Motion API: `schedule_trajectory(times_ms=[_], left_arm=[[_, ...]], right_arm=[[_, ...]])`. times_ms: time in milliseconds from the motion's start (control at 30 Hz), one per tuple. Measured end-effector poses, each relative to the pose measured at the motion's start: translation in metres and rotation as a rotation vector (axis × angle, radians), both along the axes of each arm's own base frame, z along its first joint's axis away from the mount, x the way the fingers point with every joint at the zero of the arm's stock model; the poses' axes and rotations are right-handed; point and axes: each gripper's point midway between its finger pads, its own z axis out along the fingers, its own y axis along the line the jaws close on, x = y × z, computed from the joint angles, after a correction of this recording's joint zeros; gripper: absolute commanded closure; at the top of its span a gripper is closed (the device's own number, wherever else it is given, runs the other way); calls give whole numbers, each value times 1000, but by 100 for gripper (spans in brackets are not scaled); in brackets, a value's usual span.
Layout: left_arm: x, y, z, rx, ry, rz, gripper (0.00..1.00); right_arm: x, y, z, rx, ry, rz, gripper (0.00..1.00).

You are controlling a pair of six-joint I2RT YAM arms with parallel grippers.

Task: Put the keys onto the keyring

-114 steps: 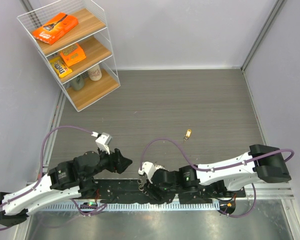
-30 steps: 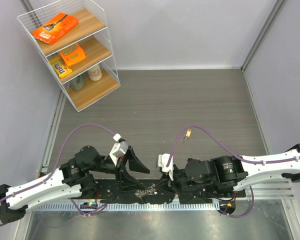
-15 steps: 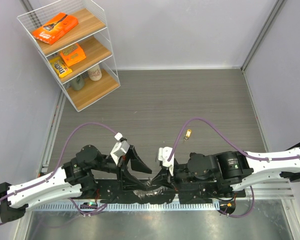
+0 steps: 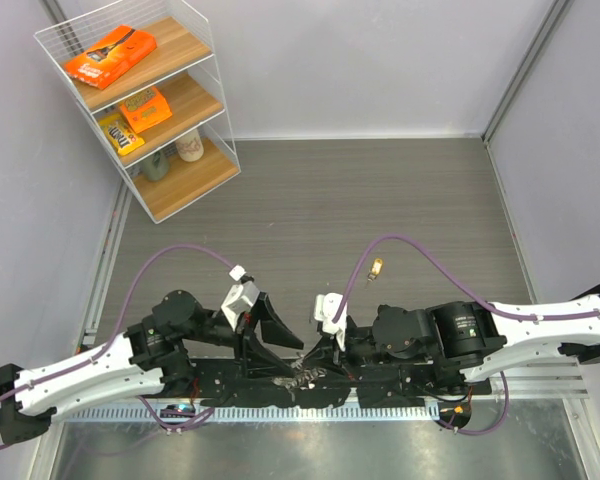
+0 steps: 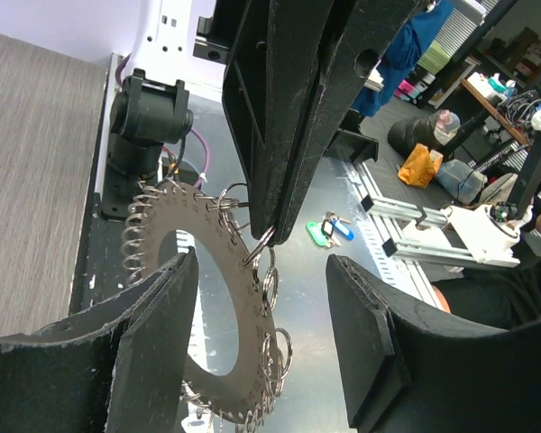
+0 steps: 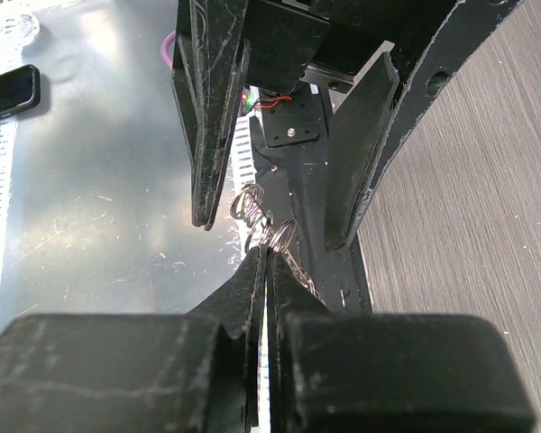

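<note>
Bottom centre of the top view, at the counter's (image 4: 330, 200) near edge over the black base plate (image 4: 380, 392): keyring (image 5: 180, 212), held up between the two arms. Right end effector (image 6: 264, 262) is clenched on one small ring at its rim. Left end effector (image 5: 261, 262) is released, fingers either side of the loop; can't tell if they touch it. Brass key (image 4: 377, 267) lies on the counter, centre-right of frame, well apart from the keyring.

Nothing is legible; print on the orange packet (image 4: 110, 56) is too small.
</note>
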Motion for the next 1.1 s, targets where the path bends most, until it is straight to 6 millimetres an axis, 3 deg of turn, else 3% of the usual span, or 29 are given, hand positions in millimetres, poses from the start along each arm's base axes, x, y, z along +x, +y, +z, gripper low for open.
schedule_trajectory(times_ms=[433, 867, 1100], left_arm=[[1, -5, -4, 15, 10, -5, 41], [-2, -7, -1, -1, 4, -18, 59], [-5, -9, -2, 5, 6, -34, 62]], right_arm=[[-1, 4, 9, 20, 2, 1, 94], [-2, 8, 9, 18, 5, 7, 94], [-2, 9, 14, 30, 5, 8, 94]])
